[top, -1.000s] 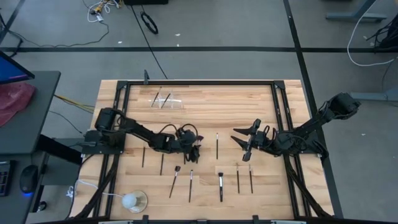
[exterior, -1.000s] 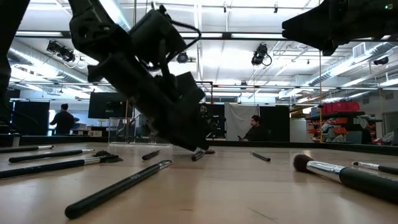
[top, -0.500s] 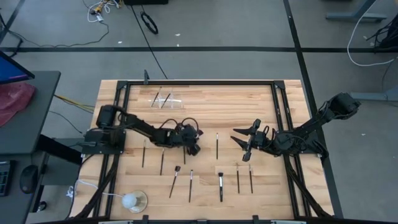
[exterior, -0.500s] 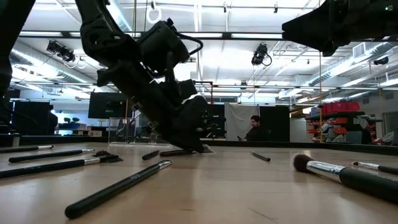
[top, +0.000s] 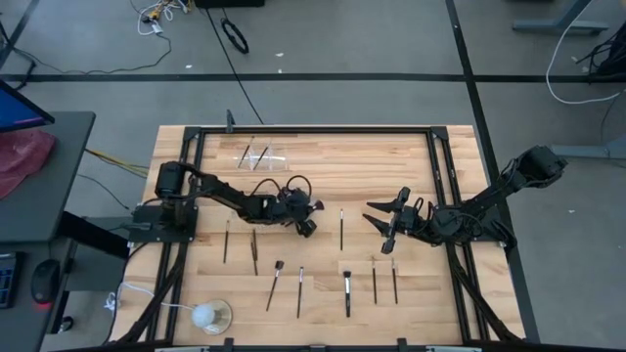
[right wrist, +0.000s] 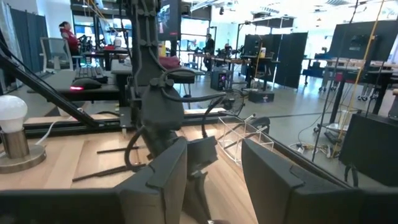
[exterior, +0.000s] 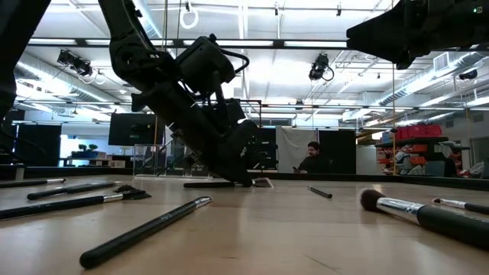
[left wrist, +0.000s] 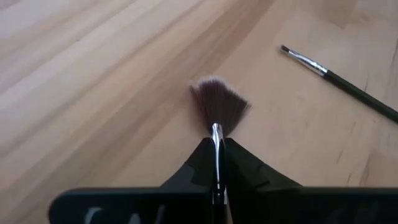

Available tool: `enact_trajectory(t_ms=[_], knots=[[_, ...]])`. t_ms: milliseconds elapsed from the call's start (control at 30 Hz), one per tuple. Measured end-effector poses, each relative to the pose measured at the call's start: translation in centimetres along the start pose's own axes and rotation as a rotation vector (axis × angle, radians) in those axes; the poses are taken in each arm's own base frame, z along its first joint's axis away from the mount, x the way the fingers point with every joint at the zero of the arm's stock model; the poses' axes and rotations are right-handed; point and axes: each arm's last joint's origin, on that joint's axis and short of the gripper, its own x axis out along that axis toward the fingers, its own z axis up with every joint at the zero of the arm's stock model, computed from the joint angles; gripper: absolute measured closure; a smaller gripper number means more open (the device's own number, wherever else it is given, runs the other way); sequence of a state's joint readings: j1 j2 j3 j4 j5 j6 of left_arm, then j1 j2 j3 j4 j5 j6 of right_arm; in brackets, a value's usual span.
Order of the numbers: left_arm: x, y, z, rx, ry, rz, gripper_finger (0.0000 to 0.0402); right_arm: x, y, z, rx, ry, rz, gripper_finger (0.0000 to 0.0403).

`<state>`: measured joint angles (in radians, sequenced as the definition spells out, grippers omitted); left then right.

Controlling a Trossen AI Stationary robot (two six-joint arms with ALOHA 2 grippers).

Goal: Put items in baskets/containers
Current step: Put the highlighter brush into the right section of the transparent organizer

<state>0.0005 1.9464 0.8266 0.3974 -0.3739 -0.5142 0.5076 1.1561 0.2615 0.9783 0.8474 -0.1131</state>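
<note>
My left gripper (top: pixel 305 223) is shut on a fan-headed makeup brush (left wrist: pixel 216 106) left of the table's middle, low over the wood. It also shows in the low view (exterior: pixel 243 172), with the brush (exterior: pixel 218 184) level. My right gripper (top: pixel 386 230) hangs open and empty right of the middle; its fingers (right wrist: pixel 273 171) show in the right wrist view. The clear holder (top: pixel 262 156) stands near the far edge with two brushes in it. Several other brushes lie flat on the table, such as one (top: pixel 341 230) between the grippers and a row (top: pixel 346 291) toward the near edge. My left gripper pinches the fan brush between its two fingers on the metal neck (left wrist: pixel 216 134) just behind the bristles. The fingers slant down from the table's left. The fan head sticks out past the fingertips and the handle (exterior: pixel 202 184) runs back level; whether it touches the wood I cannot tell.
A white ball on a round metal base (top: pixel 205 315), with a cord, stands at the near left corner. A thin brush (left wrist: pixel 336 78) lies close to the left gripper. Black frame rails (top: pixel 313 129) border the table. Bare wood lies between the holder and the grippers.
My left gripper has gone a little toward the far edge and risen slightly, and has now shut on the fan brush. The brush has swung about from pointing toward the near edge to lying level across the low view.
</note>
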Motion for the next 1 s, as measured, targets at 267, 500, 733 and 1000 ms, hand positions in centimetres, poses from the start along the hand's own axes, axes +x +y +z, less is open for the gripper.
enact_trajectory(t_ms=[267, 500, 733, 1000], knots=[[-0.3, -1.1, 2.3, 0.003, -0.177, -0.188, 0.0384, 0.5, -0.5, -0.7, 0.105, 0.05, -0.006, 0.0247], [-2.7, -2.3, 5.9, 0.024, -0.427, -0.397, 0.0384, 1.6, -1.8, -3.7, 0.202, 0.312, 0.074, 0.0247], [-5.2, -3.2, 8.5, 0.061, -0.725, -0.572, 0.0384, 3.1, -2.2, -5.0, 0.186, 0.299, 0.047, 0.024], [-6.1, -4.0, 8.6, 0.102, -0.804, -0.586, 0.0384, 5.8, -1.7, -4.9, 0.139, 0.064, 0.061, 0.0186]])
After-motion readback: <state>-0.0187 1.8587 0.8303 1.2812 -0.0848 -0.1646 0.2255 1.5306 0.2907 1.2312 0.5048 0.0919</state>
